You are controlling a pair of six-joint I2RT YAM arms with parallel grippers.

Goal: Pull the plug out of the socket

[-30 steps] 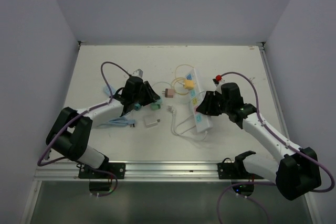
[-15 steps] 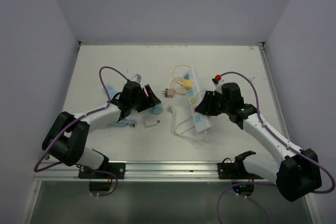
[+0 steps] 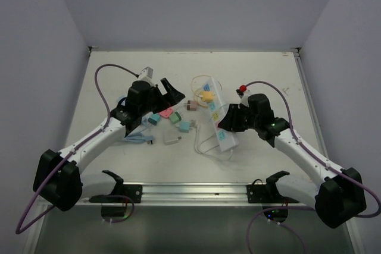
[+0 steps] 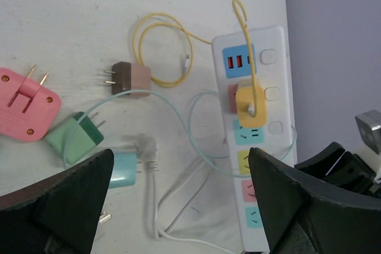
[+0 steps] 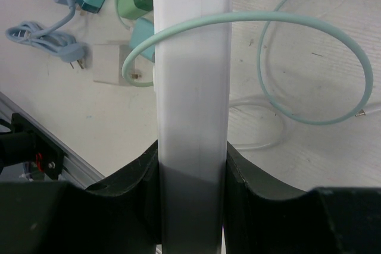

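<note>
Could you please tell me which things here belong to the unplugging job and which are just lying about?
Job: yellow plug, power strip, right gripper clamping it.
Lying about: pink plug, green plug, brown plug, teal plug.

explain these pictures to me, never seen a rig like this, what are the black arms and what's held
These are two robot arms bolted to a white table, each ending in a two-finger gripper. The wide picture is from a fixed camera above; the other two are from a camera on each wrist, so its dark fingers show. On the table lie a loose pink plug, green plug and brown plug. The right gripper is shut on a power strip with a yellow plug in it, held up off the table. The left gripper is open and holds nothing.
</note>
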